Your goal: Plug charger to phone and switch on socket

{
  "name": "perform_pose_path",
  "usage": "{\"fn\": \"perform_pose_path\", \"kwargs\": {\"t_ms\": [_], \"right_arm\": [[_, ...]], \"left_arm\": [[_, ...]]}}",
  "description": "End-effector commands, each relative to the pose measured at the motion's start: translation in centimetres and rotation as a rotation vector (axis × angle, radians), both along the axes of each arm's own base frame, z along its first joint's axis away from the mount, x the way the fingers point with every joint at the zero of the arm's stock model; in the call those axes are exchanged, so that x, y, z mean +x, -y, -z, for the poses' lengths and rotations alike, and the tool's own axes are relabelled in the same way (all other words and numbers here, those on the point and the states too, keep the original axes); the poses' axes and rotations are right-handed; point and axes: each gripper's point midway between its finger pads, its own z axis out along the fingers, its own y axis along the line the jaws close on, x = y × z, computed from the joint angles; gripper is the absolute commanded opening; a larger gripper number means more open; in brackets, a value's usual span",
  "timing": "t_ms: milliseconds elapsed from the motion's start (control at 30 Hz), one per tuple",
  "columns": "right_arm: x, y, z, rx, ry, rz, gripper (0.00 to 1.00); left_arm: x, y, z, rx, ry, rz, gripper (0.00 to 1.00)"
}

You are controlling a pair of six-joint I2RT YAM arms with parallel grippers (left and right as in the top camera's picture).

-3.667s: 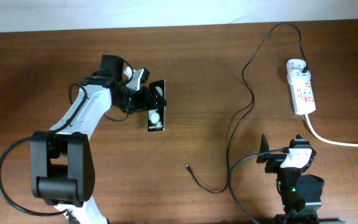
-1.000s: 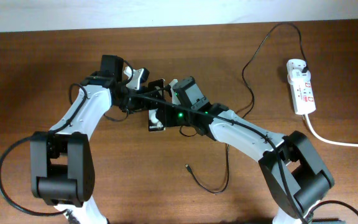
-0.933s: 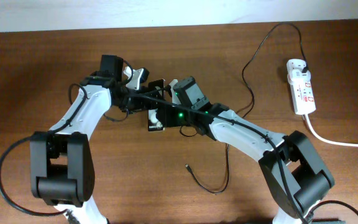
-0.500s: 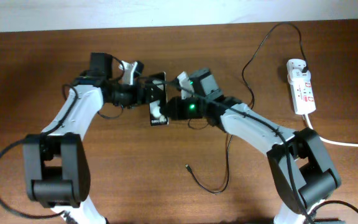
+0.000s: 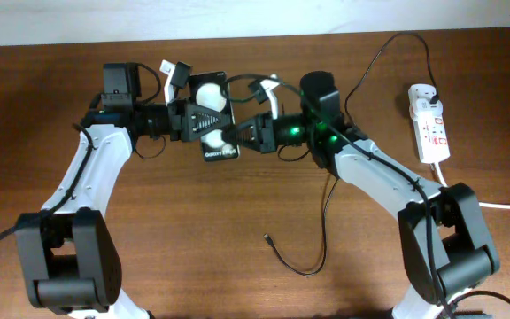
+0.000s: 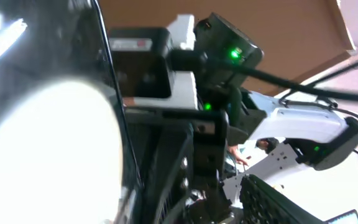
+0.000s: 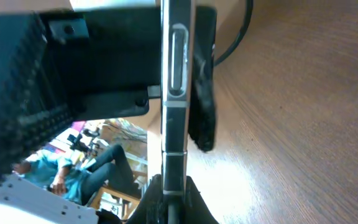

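Overhead, the phone (image 5: 212, 120) sits between the two arms, screen up with a bright round glare on it, apparently lifted off the counter (image 5: 149, 248) rather than lying flat. The right gripper (image 5: 237, 137) comes in from the phone's right side. In the right wrist view it is closed on the thin edge of the phone (image 7: 176, 93), which runs straight down into the pinch. The left gripper (image 5: 182, 111) stands wide at the phone's left side. Whether it presses on the case I cannot tell, since the left wrist view shows just glossy screen and my right gripper and arm.

The charger (image 5: 326, 226) is untouched. Its plug tip (image 5: 266, 237) lies on the counter well apart from the phone, on the side nearer the robot. The socket (image 5: 430, 124) lies far to the phone's right, with nothing near its switches.

I judge the step in hand to be positioning the phone, ahead of any plugging. The next move calls for one gripper to hold the phone firm with its port end exposed. The other must let go, fetch the plug tip and line it up squarely with the port.
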Motion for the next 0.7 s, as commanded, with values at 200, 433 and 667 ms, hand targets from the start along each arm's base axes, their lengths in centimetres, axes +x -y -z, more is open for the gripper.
{"fn": "perform_pose_path", "kwargs": {"t_ms": [200, 433, 667], "right_arm": [[1.6, 1.0, -2.8, 0.049, -0.022, 0.071, 0.04], [0.4, -0.5, -2.1, 0.029, -0.012, 0.039, 0.04], [1.5, 0.1, -1.2, -0.004, 0.003, 0.095, 0.04]], "left_arm": [[-0.4, -0.5, -1.9, -0.031, 0.142, 0.014, 0.75], [0.1, -0.5, -2.4, -0.031, 0.151, 0.015, 0.53], [0.7, -0.7, -3.0, -0.031, 0.058, 0.009, 0.48]]}}
